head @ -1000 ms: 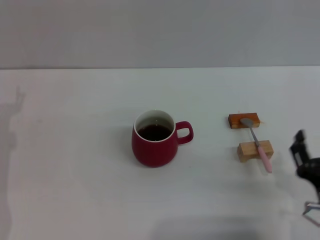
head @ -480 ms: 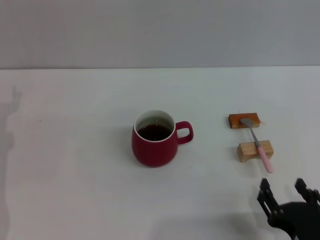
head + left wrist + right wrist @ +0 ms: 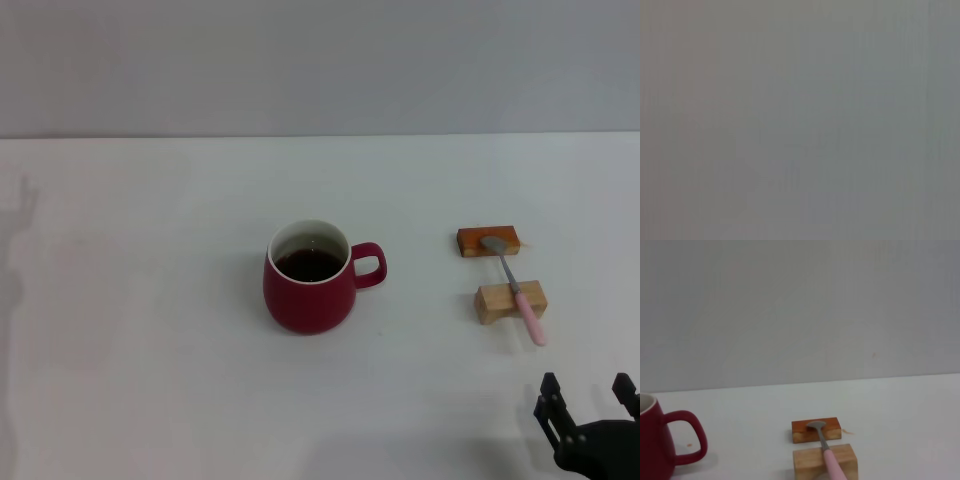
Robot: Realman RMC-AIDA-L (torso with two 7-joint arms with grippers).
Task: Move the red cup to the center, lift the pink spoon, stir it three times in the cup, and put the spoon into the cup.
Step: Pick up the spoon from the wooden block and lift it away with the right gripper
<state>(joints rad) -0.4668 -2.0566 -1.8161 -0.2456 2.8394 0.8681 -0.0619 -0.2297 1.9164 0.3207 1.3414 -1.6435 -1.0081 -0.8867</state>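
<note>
The red cup stands upright mid-table, its handle pointing toward the right arm's side and dark liquid inside. To its right lies the pink spoon, bridging two small wooden blocks, its grey bowl on the far one and its pink handle toward me. My right gripper is low at the front right corner, nearer to me than the spoon's handle, open and holding nothing. The right wrist view shows the spoon straight ahead and the cup's handle side off to one side. The left gripper is out of view.
The darker orange block sits farther back and the paler block nearer me. Both rest on the white table before a grey wall. The left wrist view shows only plain grey.
The right gripper has come in from the right edge to the front right corner, then sunk slightly lower in the head view. Cup, spoon and blocks have not moved.
</note>
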